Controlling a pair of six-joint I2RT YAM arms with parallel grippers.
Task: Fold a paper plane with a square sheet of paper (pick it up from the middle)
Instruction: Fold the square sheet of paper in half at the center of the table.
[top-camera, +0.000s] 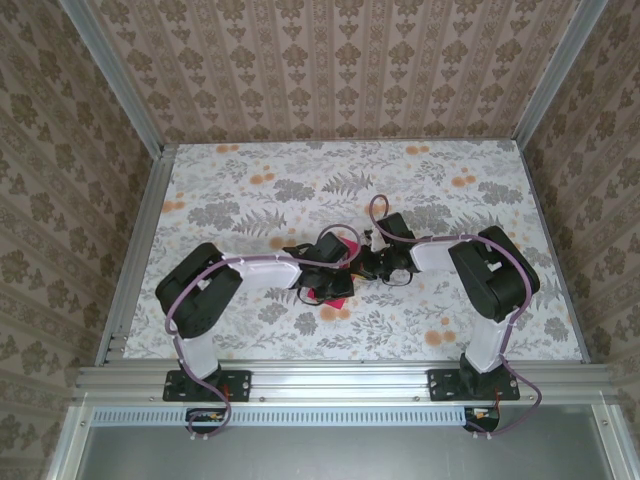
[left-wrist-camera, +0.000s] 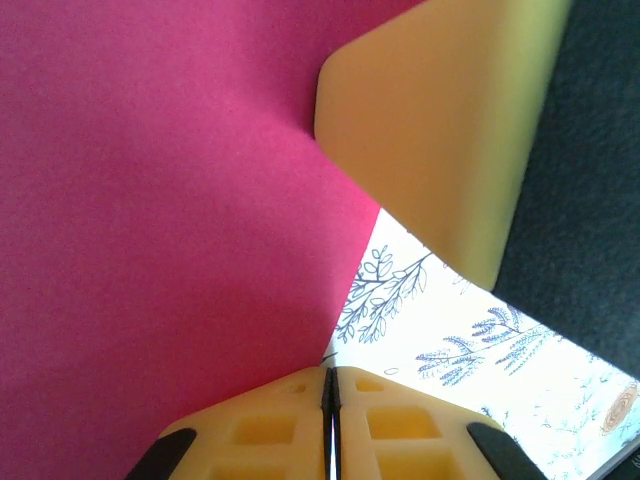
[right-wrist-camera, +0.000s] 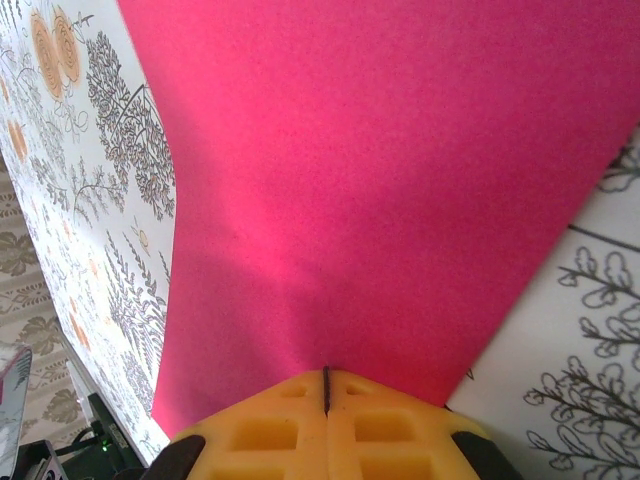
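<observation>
The square sheet of paper (top-camera: 337, 285), plain magenta-red, is held up between both arms at the middle of the table. In the left wrist view the paper (left-wrist-camera: 160, 200) covers the left side, and its edge runs down into the seam of my left gripper (left-wrist-camera: 330, 375), whose jaws are still slightly open. A yellow finger of the right gripper (left-wrist-camera: 430, 140) lies against the sheet there. In the right wrist view the paper (right-wrist-camera: 380, 170) fans out from my right gripper (right-wrist-camera: 325, 374), shut on its pinched edge. From above, the left gripper (top-camera: 334, 262) and right gripper (top-camera: 366, 266) meet tip to tip.
The floral tablecloth (top-camera: 300, 180) spreads out around the arms, with patterned walls on three sides and an aluminium rail (top-camera: 340, 378) along the near edge. Both elbows (top-camera: 200, 290) (top-camera: 492, 272) stick out to the sides.
</observation>
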